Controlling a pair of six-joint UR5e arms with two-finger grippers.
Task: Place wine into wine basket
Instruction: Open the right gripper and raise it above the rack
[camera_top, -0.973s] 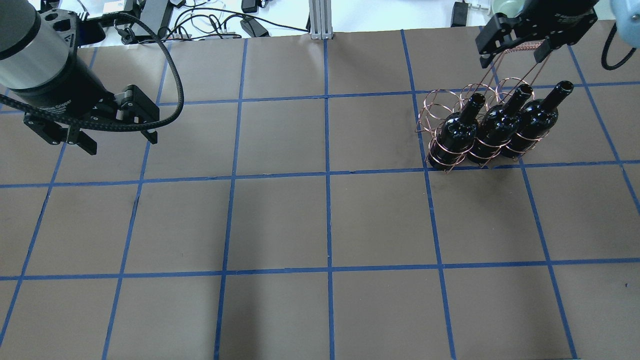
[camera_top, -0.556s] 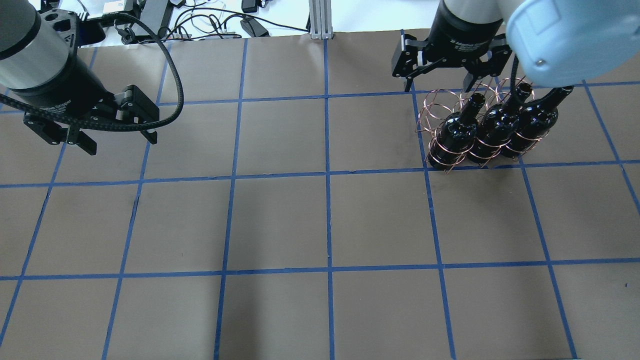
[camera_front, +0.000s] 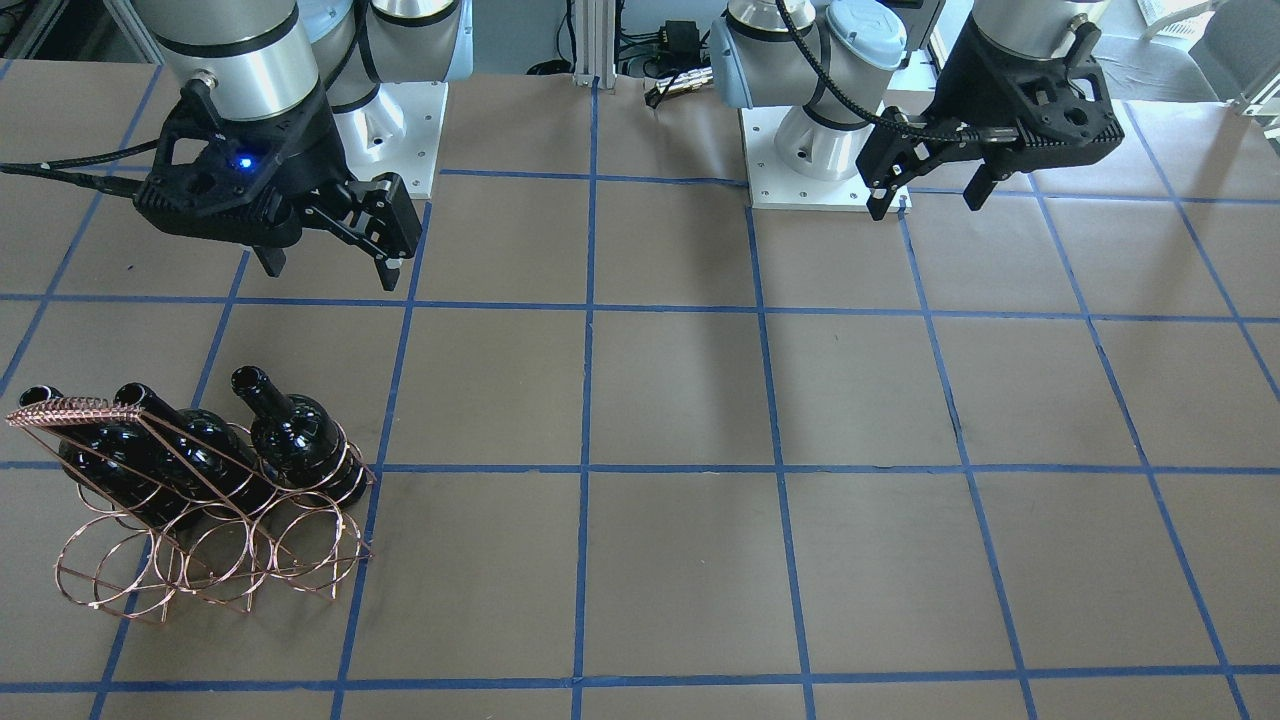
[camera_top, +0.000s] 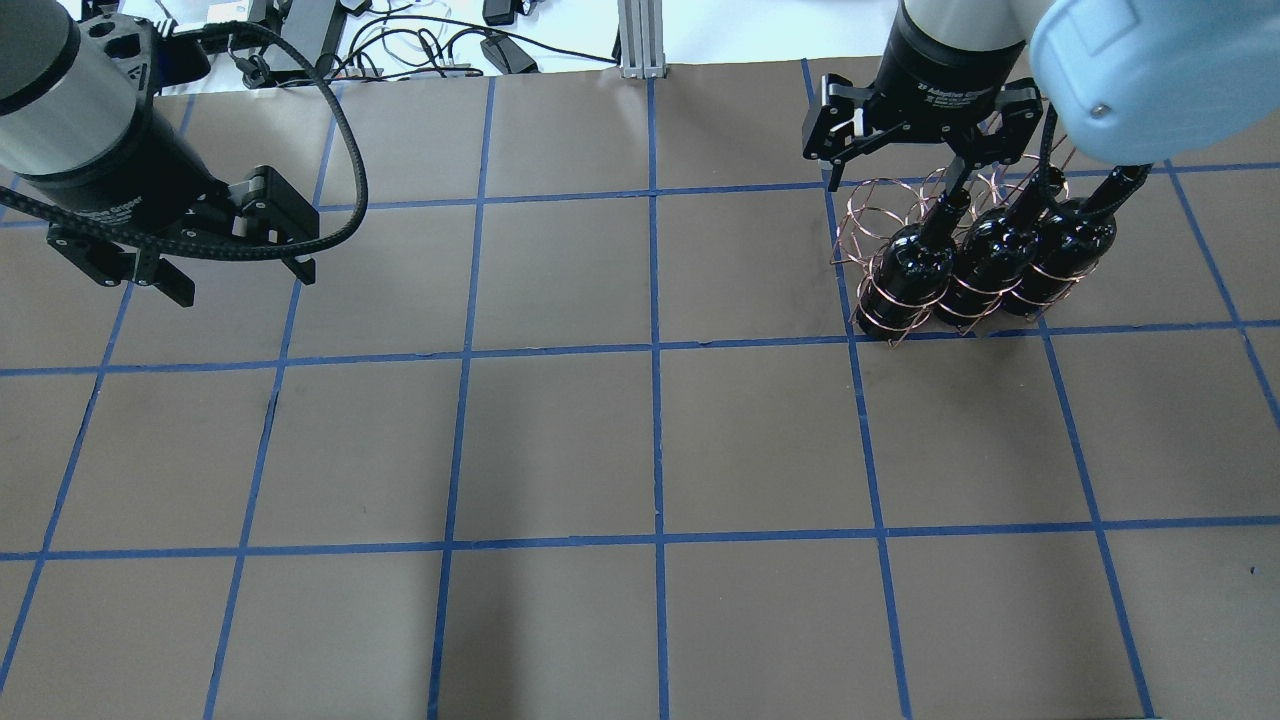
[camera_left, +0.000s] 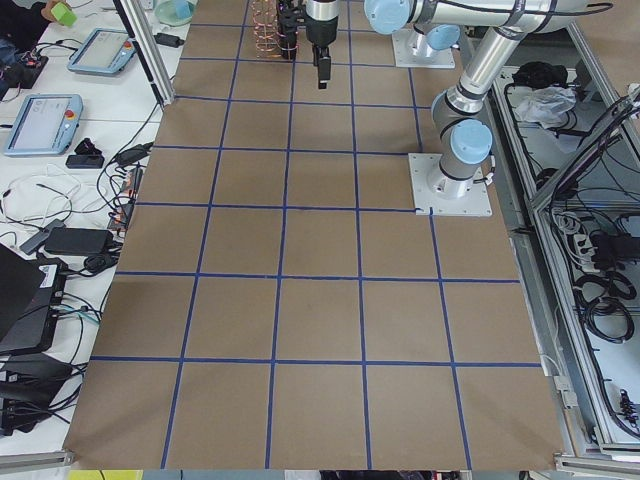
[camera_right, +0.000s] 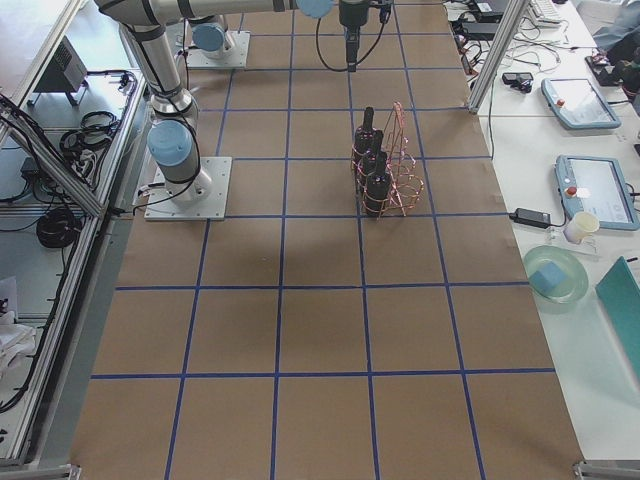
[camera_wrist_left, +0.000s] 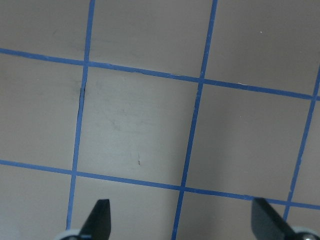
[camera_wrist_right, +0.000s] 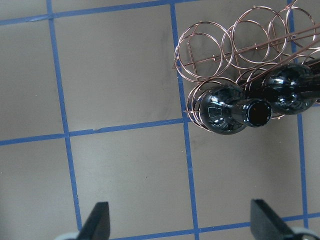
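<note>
Three near-black wine bottles (camera_top: 910, 265) (camera_top: 985, 255) (camera_top: 1065, 245) stand upright in the copper wire wine basket (camera_top: 868, 215), in its row of rings nearer the robot. The other row is empty. In the front view the basket (camera_front: 200, 560) shows with the bottles (camera_front: 300, 435) behind it. My right gripper (camera_top: 893, 180) is open and empty, high up near the basket's left end. Its wrist view looks down on the nearest bottle (camera_wrist_right: 225, 110) and the basket (camera_wrist_right: 210, 55). My left gripper (camera_top: 245, 288) is open and empty, far left.
The table is brown paper with a blue tape grid. The arm bases (camera_front: 800, 150) stand at the robot's side. Cables and devices (camera_top: 420, 50) lie beyond the far edge. The basket's braided handle (camera_front: 70, 410) sticks up over the bottles.
My right gripper has moved left from over the basket's handle, then a little towards the robot. The basket, the bottles and the left arm have not moved.
</note>
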